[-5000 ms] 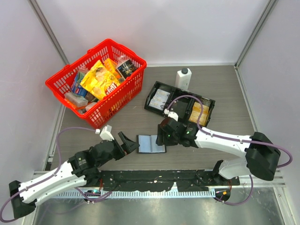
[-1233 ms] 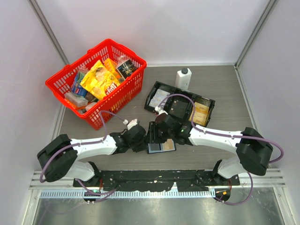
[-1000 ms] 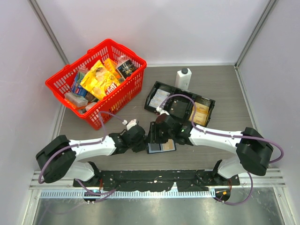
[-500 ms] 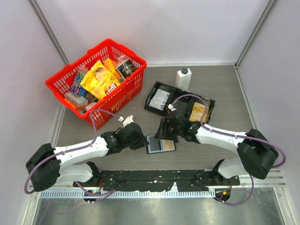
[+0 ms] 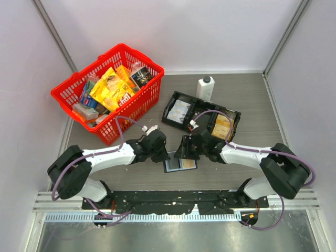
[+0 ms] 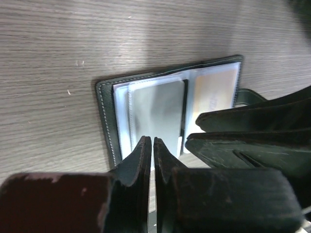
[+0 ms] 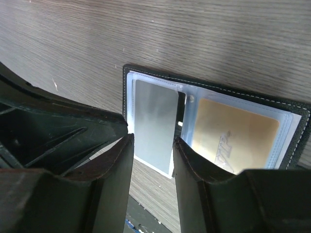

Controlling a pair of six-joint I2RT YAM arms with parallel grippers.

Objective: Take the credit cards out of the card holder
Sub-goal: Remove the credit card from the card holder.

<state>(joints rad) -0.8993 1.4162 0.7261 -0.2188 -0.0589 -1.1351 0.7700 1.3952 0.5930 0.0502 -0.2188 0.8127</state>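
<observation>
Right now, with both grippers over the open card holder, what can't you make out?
- Left wrist: shut tips of the left gripper cover the near edge of the card holder, so whether they pinch the grey card is hidden.
- Right wrist: print on the golden card is blurred; its lower edge runs behind the right gripper.
- Top: both grippers overlap the card holder's far edge; cards beneath the top two cannot be counted.

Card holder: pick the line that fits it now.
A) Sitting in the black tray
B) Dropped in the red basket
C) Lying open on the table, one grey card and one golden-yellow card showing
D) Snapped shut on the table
C: the card holder lies spread open on the table, with a grey card and a golden-yellow card in its sleeves.
</observation>
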